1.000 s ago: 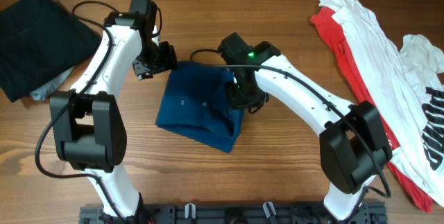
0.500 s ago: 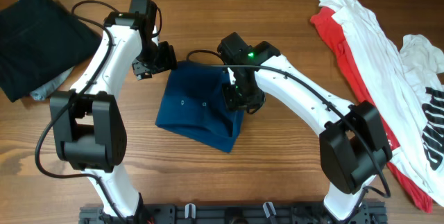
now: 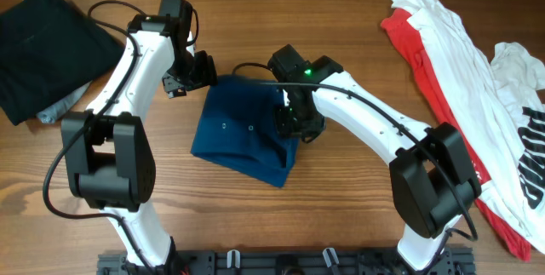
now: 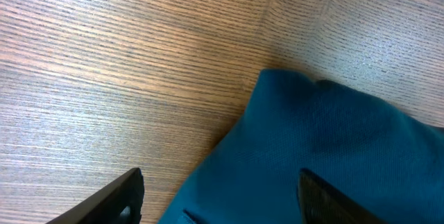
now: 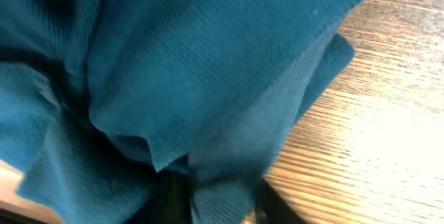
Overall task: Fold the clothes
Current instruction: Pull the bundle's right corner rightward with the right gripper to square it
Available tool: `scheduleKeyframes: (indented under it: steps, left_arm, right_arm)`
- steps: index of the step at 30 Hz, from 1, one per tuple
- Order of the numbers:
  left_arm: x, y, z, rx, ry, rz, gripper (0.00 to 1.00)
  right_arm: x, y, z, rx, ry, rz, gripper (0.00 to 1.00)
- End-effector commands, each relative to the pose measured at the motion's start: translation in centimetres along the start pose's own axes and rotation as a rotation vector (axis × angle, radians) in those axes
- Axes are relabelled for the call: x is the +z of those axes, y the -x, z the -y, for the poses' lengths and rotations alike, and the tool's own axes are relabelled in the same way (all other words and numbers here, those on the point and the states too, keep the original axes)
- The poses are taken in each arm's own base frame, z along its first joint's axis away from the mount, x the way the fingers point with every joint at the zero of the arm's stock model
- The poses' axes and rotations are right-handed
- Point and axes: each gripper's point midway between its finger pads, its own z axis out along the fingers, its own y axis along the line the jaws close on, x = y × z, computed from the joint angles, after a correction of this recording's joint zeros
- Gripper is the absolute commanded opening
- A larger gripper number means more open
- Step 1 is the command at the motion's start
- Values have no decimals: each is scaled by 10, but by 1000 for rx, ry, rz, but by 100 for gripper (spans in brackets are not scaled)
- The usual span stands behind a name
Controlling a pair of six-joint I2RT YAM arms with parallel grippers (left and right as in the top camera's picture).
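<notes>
While it lies folded mid-table [image 3: 341, 207], polo [image 3: 238, 134] sits between both claws | right claw [image 3: 291, 123] at its right edge, clenched on bunched cloth | left claw [image 3: 198, 72] spread wide, holding nothing, by its far-left corner

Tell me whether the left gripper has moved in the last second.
No. The left gripper stays at the shirt's top-left corner, equally far from the black cloth.

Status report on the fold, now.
Left gripper open, over a corner of the blue shirt. Right gripper shut on its right edge, cloth bunched. Red and white T-shirts far right, black garment far left, both apart from it.
</notes>
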Motion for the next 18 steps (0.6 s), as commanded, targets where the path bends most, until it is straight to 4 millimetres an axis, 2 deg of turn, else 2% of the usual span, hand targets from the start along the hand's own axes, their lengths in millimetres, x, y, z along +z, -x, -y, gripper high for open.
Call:
scheduleKeyframes:
  steps: [1, 2, 5, 9, 11, 15, 18]
  left_arm:
    - [-1, 4, -2, -3, 14, 12, 70]
    - [-1, 4, -2, -3, 14, 12, 70]
    - [-1, 4, -2, -3, 14, 11, 70]
    - [-1, 3, -3, -4, 15, 9, 70]
    - [-1, 3, -3, -3, 15, 9, 70]
    - [-1, 4, -3, -4, 15, 9, 70]
    - [-1, 3, -2, -4, 15, 9, 70]
  right_arm:
    - [9, 2, 2, 30, -5, -5, 8]
    - [9, 3, 3, 33, -12, -2, 4]
    - [7, 3, 17, 75, -61, -1, 4]
    - [0, -11, 60, 197, -240, -36, 4]
    - [-4, -19, 71, 211, -294, -65, 4]
    - [-7, -35, 73, 201, -311, -128, 6]
    - [-5, -40, 64, 159, -270, -158, 12]
